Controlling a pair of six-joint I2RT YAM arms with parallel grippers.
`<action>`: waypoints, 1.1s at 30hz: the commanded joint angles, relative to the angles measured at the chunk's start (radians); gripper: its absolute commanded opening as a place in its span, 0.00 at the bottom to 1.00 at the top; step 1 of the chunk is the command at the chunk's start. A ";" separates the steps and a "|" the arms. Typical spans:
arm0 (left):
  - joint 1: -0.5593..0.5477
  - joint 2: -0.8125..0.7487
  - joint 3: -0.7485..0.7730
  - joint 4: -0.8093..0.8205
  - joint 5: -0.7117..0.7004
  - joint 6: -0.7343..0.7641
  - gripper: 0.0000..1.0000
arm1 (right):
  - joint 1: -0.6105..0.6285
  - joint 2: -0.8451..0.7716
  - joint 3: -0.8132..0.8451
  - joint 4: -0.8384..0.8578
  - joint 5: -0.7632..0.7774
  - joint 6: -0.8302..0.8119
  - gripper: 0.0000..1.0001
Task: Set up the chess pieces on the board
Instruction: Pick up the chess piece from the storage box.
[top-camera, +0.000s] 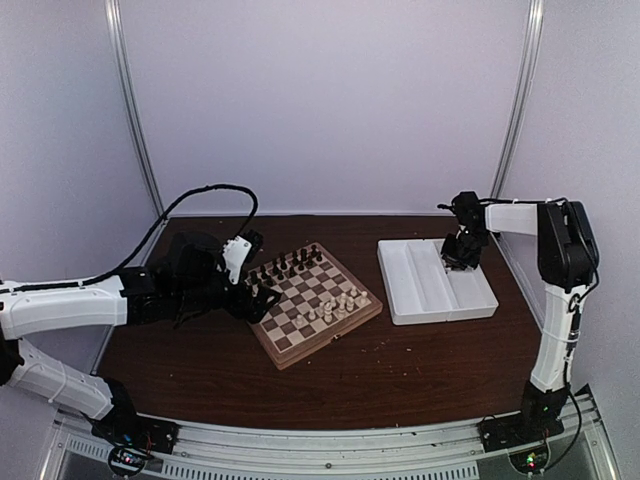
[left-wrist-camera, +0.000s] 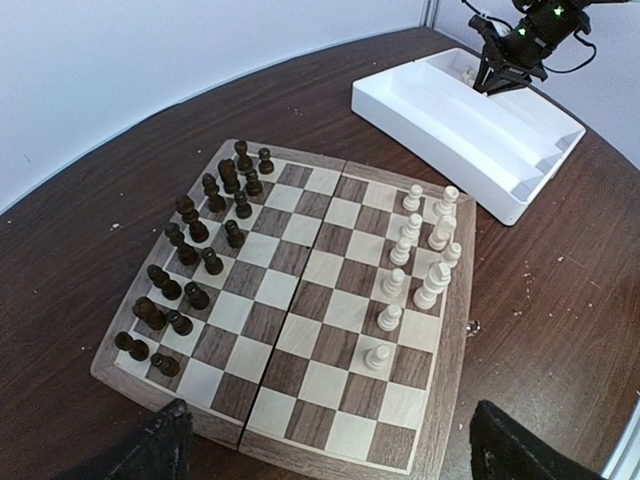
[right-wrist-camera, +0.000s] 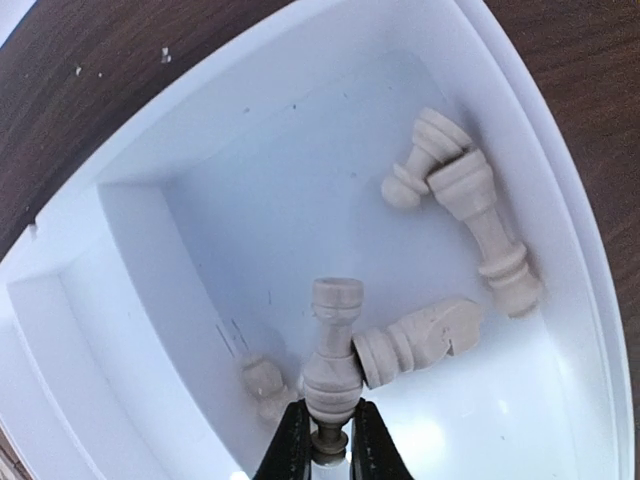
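The right end effector (right-wrist-camera: 325, 440) was pictured lowered into the end compartment of a white tray (right-wrist-camera: 150, 200), its fingers pressed together on the narrow end of a cream-white chess piece (right-wrist-camera: 333, 350), whose flat base was pointed away from the fingertips. A knight (right-wrist-camera: 420, 340) was seen lying on its side just to the right of the pinched piece and touching it, while a small round-headed piece (right-wrist-camera: 262, 385) was left just beside the fingers on their left. Farther ahead and to the right of the end effector, a pawn (right-wrist-camera: 425, 160) and a taller piece (right-wrist-camera: 490, 235) were shown lying against each other near the tray wall. The left end effector (top-camera: 258, 298) was held with its fingers spread wide and nothing between them, at the near corner of the board (left-wrist-camera: 300, 300), which was laid out on the dark wooden surface (top-camera: 400, 370) directly ahead of it. From that end effector's wrist view, the dark chess pieces (left-wrist-camera: 190, 260) were ranged in two rows along the board's left side, and the cream-white chess pieces (left-wrist-camera: 415, 250) already placed were stood upright in two partly filled rows along its right side. The tray was set beyond the board's far right corner, apart from it.
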 joint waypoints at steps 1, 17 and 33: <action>-0.002 0.011 0.032 0.040 0.048 0.009 0.96 | -0.007 -0.126 -0.078 -0.013 -0.031 -0.102 0.07; -0.002 0.030 0.013 0.095 0.185 -0.071 0.94 | -0.006 -0.439 -0.414 0.099 -0.183 -0.275 0.07; -0.002 0.019 0.005 0.090 0.180 -0.104 0.93 | -0.006 -0.390 -0.462 0.154 -0.418 -0.260 0.05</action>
